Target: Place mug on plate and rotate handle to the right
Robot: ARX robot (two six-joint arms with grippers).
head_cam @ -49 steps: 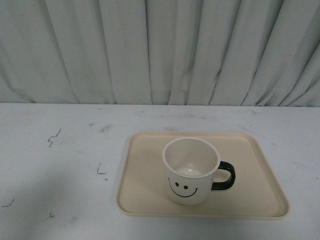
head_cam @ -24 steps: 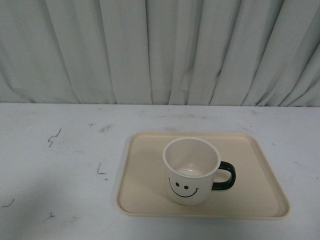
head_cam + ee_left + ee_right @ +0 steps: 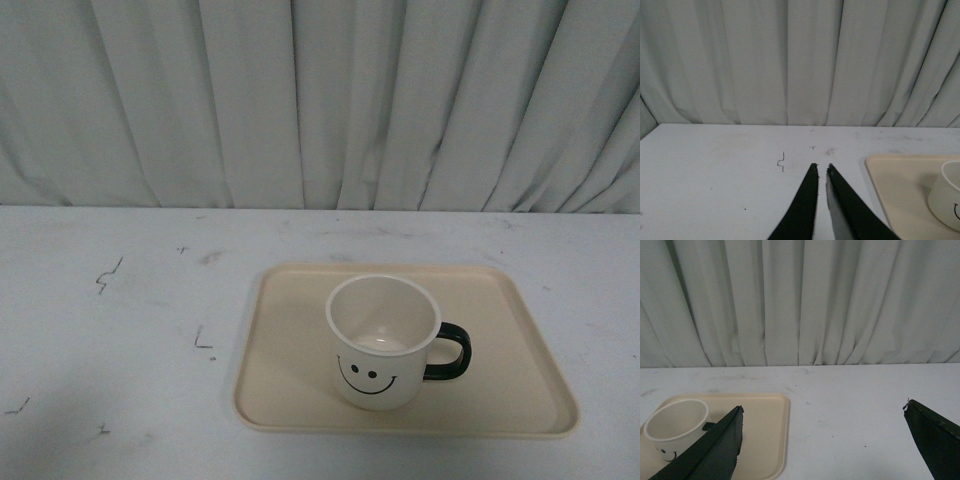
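The cream-white mug (image 3: 381, 340) stands upright on the beige plate (image 3: 290, 390), its smiley face toward the camera. Its black handle (image 3: 449, 352) points right. Neither gripper shows in the front view. In the left wrist view the left gripper (image 3: 821, 167) is shut and empty over bare table, left of the plate (image 3: 895, 185) and the mug (image 3: 946, 194). In the right wrist view the right gripper (image 3: 823, 409) is open and empty, its fingers spread wide, over bare table to the right of the plate (image 3: 771, 430) and the mug (image 3: 675, 426).
The white table (image 3: 110, 340) bears small dark scuff marks. A pleated grey curtain (image 3: 320, 100) hangs behind its far edge.
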